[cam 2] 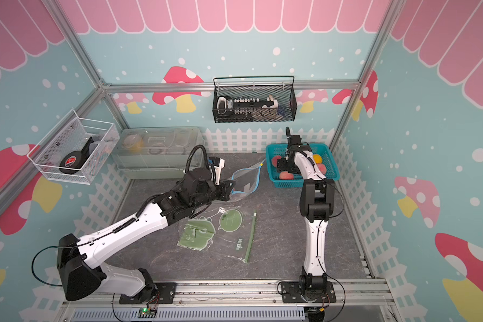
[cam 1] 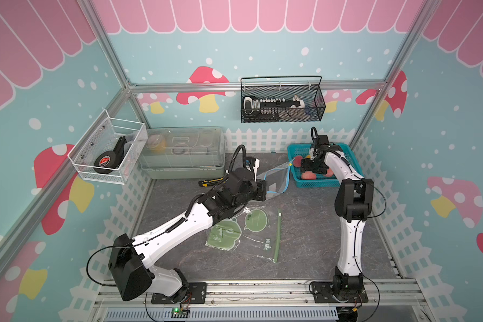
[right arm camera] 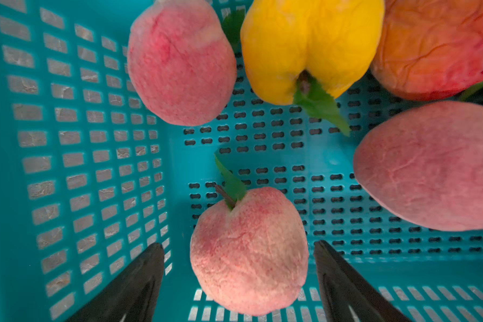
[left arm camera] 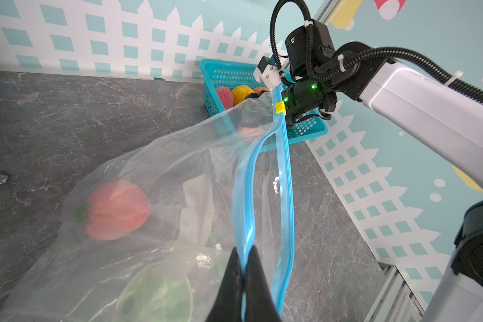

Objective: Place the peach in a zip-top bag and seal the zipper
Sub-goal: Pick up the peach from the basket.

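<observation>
1. Peach point(right arm camera: 248, 251) location: it lies on the floor of the teal basket point(right arm camera: 67, 139), at the far right corner of the bench point(cam 1: 304, 237).
2. The right pincer point(right arm camera: 237, 245) hangs directly over it, fingers point(right arm camera: 140, 281) spread wide, 1 on each flank. Neither appears to touch the skin.
3. Key relation: the stem points away from the wrist, so the stem-to-base axis runs along the fingers. Closing would squeeze across the narrower width.
4. Other fruit point(right arm camera: 304, 47) lies deeper in the basket, clear of both fingers.
5. The left pincer point(left arm camera: 243, 251) is clamped on the blue zipper point(left arm camera: 286, 181) rim of the zip-top bag point(left arm camera: 179, 167). It holds the mouth apart, just beside the basket.
6. A peach-coloured shape point(left arm camera: 117, 213) shows through the film. Whether it is inside, I cannot tell.
7. The right arm is plainly nearer, so the likely next move is to lower slightly and close.
</observation>
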{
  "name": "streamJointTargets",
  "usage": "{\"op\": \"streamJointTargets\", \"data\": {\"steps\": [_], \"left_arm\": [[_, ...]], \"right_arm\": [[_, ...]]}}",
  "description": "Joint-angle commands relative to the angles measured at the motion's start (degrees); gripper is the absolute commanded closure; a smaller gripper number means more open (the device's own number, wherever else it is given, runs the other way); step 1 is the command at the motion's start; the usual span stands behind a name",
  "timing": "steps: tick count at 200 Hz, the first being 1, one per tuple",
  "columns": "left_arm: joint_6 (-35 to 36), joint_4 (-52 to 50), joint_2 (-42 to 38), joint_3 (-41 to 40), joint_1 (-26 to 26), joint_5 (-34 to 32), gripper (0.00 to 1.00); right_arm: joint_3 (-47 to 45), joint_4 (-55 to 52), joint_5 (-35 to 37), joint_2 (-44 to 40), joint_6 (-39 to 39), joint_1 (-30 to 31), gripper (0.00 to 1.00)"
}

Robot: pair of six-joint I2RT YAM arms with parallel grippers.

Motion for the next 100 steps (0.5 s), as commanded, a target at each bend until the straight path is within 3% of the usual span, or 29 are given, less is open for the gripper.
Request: {"op": "streamJointTargets", "data": {"steps": [1, 46, 100], "left_arm": [[0.4, -0.3, -1.4, 0.3, -0.2, 0.0, 1.0], [0.2, -0.4, -1.2, 0.3, -0.1, 0.5, 1.0], [0.3, -0.4, -1.3, 0.3, -0.1, 0.3, 1.0]], "right_arm": [[1.7, -2.2, -0.1, 1.8, -0.7, -0.1, 0.15], [2.3, -2.3, -0.6, 3.9, -0.3, -0.1, 0.19], [2.7, -2.3, -1.3, 3.0, 0.4, -0.2, 0.35]]}}
